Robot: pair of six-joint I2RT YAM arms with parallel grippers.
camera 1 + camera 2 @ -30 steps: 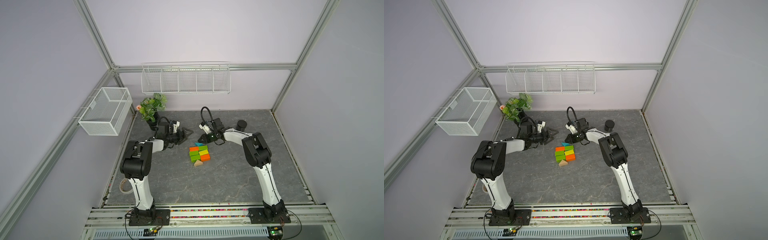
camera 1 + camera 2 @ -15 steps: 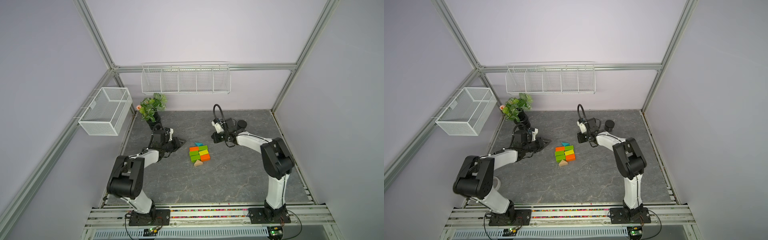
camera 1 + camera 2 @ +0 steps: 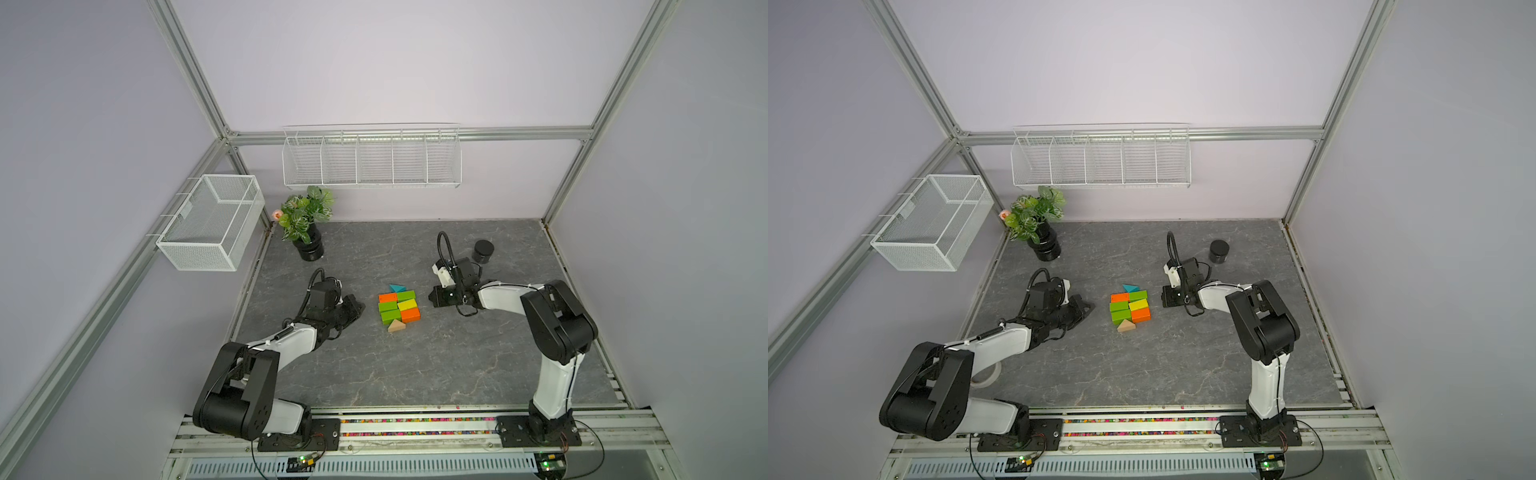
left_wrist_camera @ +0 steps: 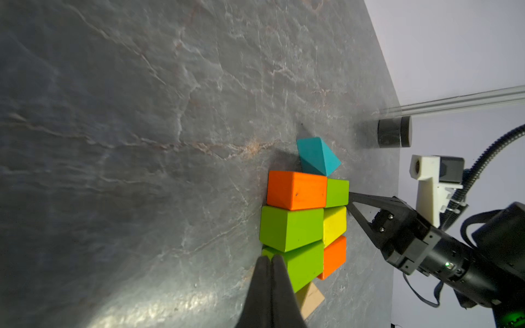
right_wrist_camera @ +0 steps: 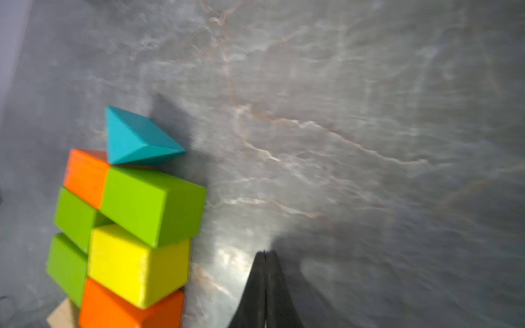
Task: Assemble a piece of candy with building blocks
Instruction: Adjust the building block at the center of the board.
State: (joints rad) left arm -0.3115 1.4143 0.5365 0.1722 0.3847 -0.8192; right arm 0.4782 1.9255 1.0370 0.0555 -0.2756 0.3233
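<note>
The building blocks lie joined as the piece of candy point(image 3: 399, 308) point(image 3: 1129, 306) on the grey table: green, orange and yellow bricks in a flat two-by-three rectangle. A teal triangle point(image 3: 397, 288) point(image 4: 316, 156) point(image 5: 136, 139) sits at its far end and a tan triangle point(image 3: 396, 326) point(image 4: 311, 299) at its near end. My left gripper point(image 3: 360, 308) point(image 4: 270, 257) is shut and empty, low on the table just left of the bricks. My right gripper point(image 3: 431, 298) point(image 5: 265, 252) is shut and empty, a short gap right of them.
A black round jar point(image 3: 483, 251) stands behind the right gripper. A potted plant point(image 3: 306, 226) is at the back left. A wire basket point(image 3: 212, 222) hangs on the left wall and a wire shelf point(image 3: 371, 160) on the back wall. A tape roll point(image 3: 988, 376) lies under the left arm.
Both arms have drawn back from the far side of the bricks and now sit beside them. The left gripper has gone from open to shut; the right has closed fully.
</note>
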